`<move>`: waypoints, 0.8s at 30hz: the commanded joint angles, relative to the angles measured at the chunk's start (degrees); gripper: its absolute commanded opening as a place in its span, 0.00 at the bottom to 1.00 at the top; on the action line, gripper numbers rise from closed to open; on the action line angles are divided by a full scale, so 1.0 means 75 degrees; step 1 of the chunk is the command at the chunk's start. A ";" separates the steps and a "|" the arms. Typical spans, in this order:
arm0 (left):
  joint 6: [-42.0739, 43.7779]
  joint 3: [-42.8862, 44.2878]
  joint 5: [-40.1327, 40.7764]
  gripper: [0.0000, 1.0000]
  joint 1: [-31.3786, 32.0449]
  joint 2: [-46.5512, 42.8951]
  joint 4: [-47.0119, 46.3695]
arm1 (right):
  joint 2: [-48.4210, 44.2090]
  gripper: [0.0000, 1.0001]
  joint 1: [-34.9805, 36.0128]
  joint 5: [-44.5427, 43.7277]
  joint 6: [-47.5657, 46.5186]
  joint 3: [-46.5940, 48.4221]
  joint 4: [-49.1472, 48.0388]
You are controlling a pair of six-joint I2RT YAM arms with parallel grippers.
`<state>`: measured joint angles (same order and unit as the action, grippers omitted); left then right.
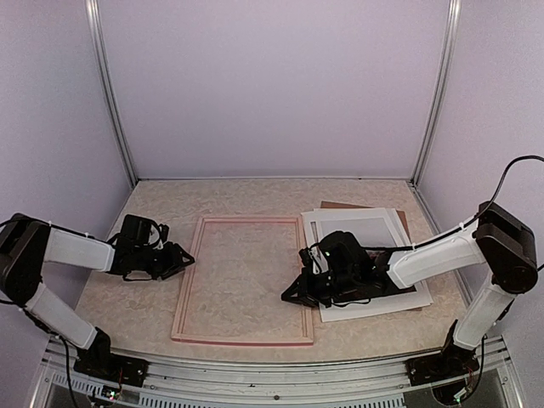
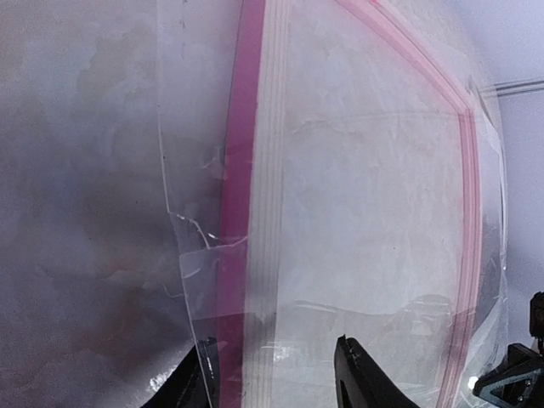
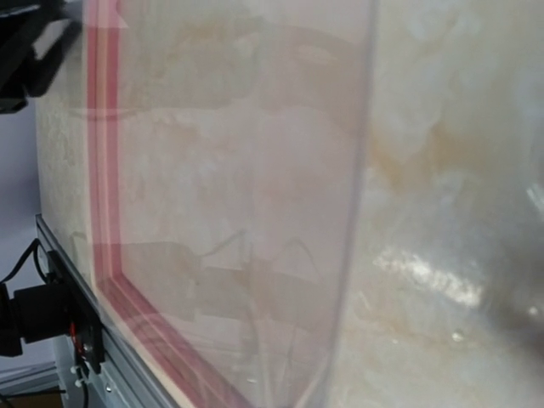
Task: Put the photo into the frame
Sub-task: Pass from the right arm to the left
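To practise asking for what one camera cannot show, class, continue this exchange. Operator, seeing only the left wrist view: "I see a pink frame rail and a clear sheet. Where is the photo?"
Observer: The photo lies flat outside the frame, to its right.
Operator: Is anything under it?
Observer: Yes, a brown board shows past its far edge.
Operator: Where is the other arm?
Observer: The right arm stretches across the near part of the photo, and the right claw is at the frame's right rail.
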<state>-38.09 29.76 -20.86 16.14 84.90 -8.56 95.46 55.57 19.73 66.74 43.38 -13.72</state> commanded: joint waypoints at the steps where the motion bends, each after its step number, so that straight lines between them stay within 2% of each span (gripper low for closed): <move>1: -0.0031 -0.0099 -0.0340 0.42 -0.0030 -0.0595 -0.0450 | 0.0130 0.05 -0.0053 0.0086 -0.0151 0.0123 -0.0012; 13: -0.0050 -0.0182 -0.0666 0.18 -0.0043 -0.1020 -0.0803 | 0.0174 0.05 -0.0106 0.0098 -0.0235 0.0069 0.0024; 18: -0.0011 -0.0169 -0.0733 0.01 -0.0039 -0.1093 -0.0845 | 0.0139 0.11 -0.0126 0.0070 -0.0389 0.0104 0.0127; 24: 0.0070 -0.0047 -0.0691 0.00 0.0071 -0.1518 -0.0611 | 0.0116 0.23 -0.0270 -0.0108 -0.0860 0.0168 0.0562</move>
<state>-38.74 29.02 -24.75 15.94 76.64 -12.64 95.90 54.50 19.62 64.01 43.35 -11.53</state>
